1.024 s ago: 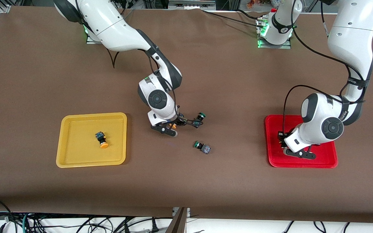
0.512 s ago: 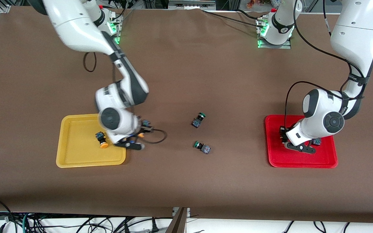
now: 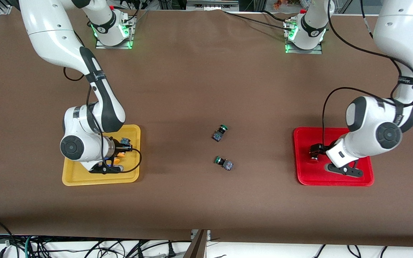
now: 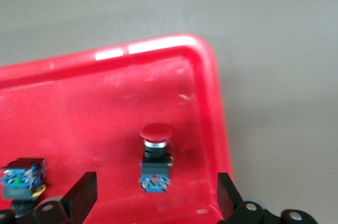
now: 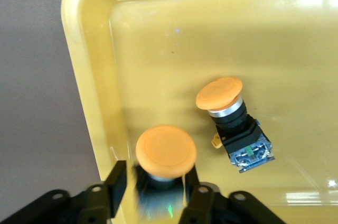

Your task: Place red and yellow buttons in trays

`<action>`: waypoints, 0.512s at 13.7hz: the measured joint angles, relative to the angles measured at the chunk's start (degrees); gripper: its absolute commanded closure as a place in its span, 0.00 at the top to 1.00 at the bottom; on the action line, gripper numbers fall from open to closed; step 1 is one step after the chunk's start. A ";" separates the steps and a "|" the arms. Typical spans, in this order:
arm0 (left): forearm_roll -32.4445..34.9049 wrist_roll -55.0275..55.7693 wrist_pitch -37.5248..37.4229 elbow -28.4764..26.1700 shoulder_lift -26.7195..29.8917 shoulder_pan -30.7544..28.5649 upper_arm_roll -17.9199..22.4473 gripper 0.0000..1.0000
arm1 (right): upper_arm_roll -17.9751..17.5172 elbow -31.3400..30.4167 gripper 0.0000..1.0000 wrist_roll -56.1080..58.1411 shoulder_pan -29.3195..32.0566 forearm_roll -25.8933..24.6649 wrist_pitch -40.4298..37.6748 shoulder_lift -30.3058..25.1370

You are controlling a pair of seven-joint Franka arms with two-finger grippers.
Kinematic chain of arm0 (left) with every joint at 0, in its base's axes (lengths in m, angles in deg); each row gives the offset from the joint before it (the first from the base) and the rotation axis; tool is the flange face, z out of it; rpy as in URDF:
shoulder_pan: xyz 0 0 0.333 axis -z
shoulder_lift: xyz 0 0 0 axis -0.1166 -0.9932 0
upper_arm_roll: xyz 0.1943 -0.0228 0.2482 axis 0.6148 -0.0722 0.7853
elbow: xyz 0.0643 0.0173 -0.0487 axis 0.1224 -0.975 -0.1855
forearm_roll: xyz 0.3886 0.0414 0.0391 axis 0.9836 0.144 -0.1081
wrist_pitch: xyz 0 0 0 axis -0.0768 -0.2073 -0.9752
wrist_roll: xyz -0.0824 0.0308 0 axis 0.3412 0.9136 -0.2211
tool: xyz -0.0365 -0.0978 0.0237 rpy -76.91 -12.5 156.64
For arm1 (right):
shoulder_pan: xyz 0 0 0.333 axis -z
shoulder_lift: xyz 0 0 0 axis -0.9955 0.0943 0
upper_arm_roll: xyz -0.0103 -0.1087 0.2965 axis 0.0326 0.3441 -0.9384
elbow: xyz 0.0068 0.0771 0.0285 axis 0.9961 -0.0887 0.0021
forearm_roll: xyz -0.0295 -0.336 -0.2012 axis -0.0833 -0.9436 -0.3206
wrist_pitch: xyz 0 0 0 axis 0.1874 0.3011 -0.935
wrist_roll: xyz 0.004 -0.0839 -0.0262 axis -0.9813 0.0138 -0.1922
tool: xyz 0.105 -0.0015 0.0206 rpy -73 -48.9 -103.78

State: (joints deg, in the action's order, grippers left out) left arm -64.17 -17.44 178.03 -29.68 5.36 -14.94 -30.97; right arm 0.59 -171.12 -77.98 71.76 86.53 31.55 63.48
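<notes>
My right gripper (image 3: 115, 160) hangs over the yellow tray (image 3: 134, 129) near its corner toward the table's middle. It is letting go of a yellow button (image 5: 166, 151) just above the tray floor (image 5: 174, 49). A second yellow button (image 5: 232, 123) lies on its side in that tray. My left gripper (image 3: 342, 168) is open and empty over the red tray (image 3: 301, 176). A red button (image 4: 155, 155) lies on the tray floor between its spread fingers (image 4: 87, 187) and shows in the front view (image 3: 314, 153). Another button's bluish base (image 4: 21, 177) lies in the red tray beside it.
Two green-capped buttons (image 3: 220, 132) (image 3: 223, 163) lie on the brown table between the trays. The arm bases stand along the table edge farthest from the front camera. Cables trail from both wrists.
My right arm has carried the yellow button from the table's middle to over the yellow tray. My left gripper has shifted over the red tray, uncovering a red button there.
</notes>
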 measured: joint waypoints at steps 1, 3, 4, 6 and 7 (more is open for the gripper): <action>-0.45 0.13 -3.92 3.41 0.38 0.16 -0.21 1.00 | 0.09 0.01 1.00 0.00 0.29 0.02 -0.01 -0.03; -0.53 1.10 -10.56 8.63 0.81 0.43 -0.40 1.00 | 0.16 0.10 1.00 0.01 1.23 0.01 0.02 -0.07; -0.54 1.39 -12.91 10.26 0.95 0.48 -0.50 1.00 | 0.21 0.31 1.00 0.37 1.75 0.01 0.09 -0.15; -0.54 2.32 -16.42 12.51 1.91 0.74 -0.62 1.00 | 0.23 1.51 1.00 1.33 2.43 0.05 0.22 -0.93; -0.54 3.31 -18.79 13.22 2.96 0.98 -0.70 1.00 | 0.16 2.16 1.00 1.47 2.37 0.04 0.09 -2.01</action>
State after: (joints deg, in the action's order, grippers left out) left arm -64.71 -14.14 159.25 -16.47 8.32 -13.96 -31.66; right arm 0.74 -168.96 -76.51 74.13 86.56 31.64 61.47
